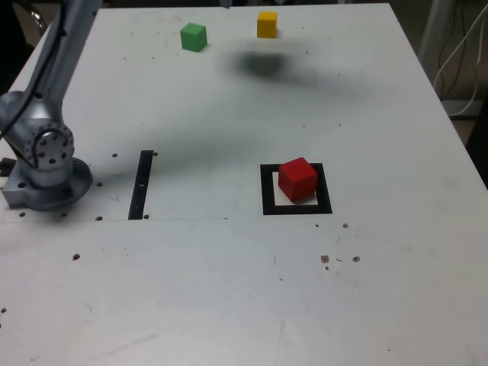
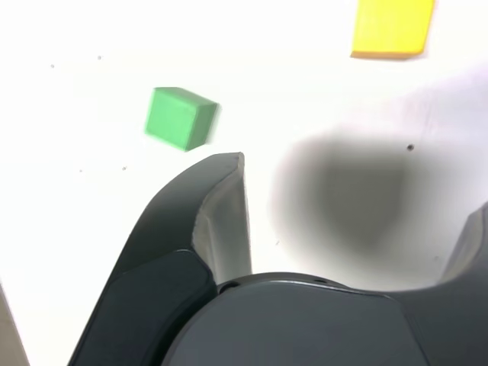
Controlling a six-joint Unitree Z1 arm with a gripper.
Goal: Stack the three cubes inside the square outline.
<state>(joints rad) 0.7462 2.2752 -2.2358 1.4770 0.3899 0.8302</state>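
The red cube [image 1: 296, 179] stands inside the black square outline [image 1: 297, 207], turned a little and toward its far side. The green cube [image 1: 194, 36] [image 2: 179, 117] and the yellow cube [image 1: 267, 24] [image 2: 390, 29] sit apart near the table's far edge. My gripper [image 2: 351, 206] shows only in the wrist view, open and empty, hovering above the table. One dark finger [image 2: 221, 213] points near the green cube, and the yellow cube lies beyond the gap. In the exterior view only the gripper's shadow [image 1: 263, 65] shows, near the yellow cube.
The arm's grey base [image 1: 46, 164] stands at the exterior view's left, its link rising out of frame. A straight black strip [image 1: 141, 184] lies beside the base. Small screw holes dot the white table [image 1: 229, 290]. Cables hang past the table's right edge.
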